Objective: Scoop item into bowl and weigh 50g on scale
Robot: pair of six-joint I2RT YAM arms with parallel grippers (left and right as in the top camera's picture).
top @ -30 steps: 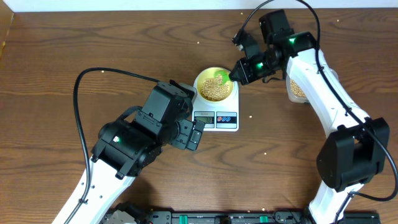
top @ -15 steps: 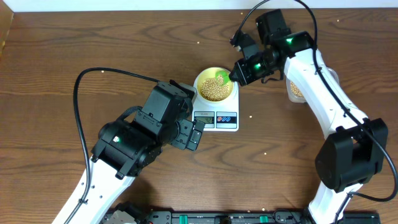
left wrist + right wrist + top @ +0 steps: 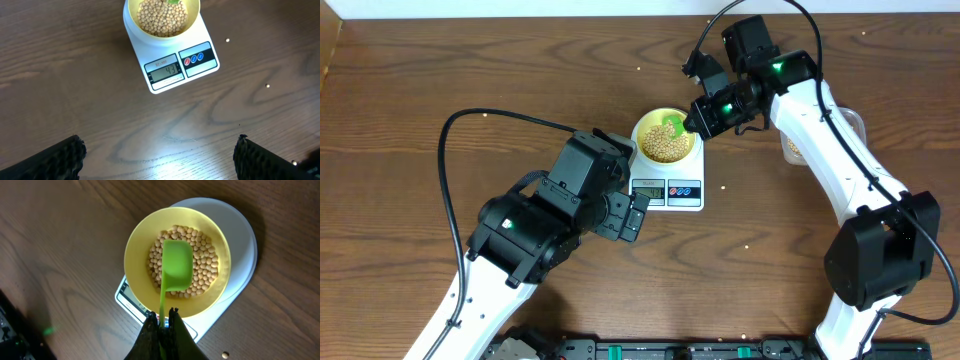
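My right gripper [image 3: 162,322] is pinched tight on the thin handle of one green plastic scoop [image 3: 177,265]. The scoop's squarish cup is over the beans [image 3: 202,265]. They are small, round and tan, and lie heaped in one smooth yellow bowl [image 3: 135,245]. The bowl stands on one flat white scale [image 3: 175,70]. My left gripper [image 3: 160,141] hangs wide apart, holding nothing, over the brown wood table [image 3: 75,75] near the scale.
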